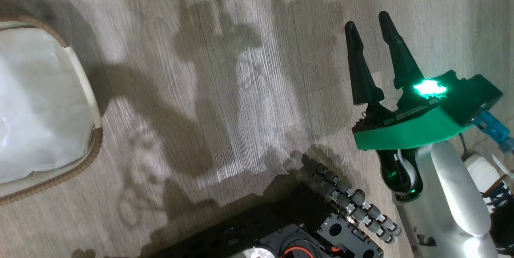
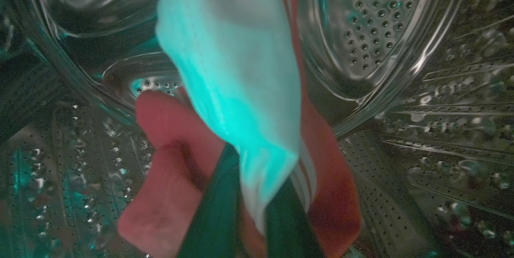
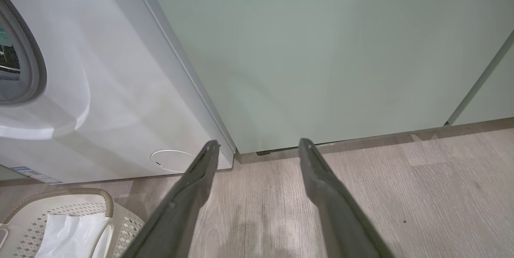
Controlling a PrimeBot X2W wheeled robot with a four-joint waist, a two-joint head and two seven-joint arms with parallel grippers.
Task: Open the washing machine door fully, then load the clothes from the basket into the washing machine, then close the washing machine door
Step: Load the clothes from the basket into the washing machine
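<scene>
Our left gripper [image 2: 257,197] pinches the clothes [image 2: 233,69] in the drum [image 2: 381,17]: likely light, limp fabric, we'd grab bunched folds, not a hem; right gripper [image 1: 366,21] spread, empty.

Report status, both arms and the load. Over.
Left gripper shut on clothes, inside washing machine drum. Right gripper jaws open, empty, above floor. No obstruction seen.
</scene>
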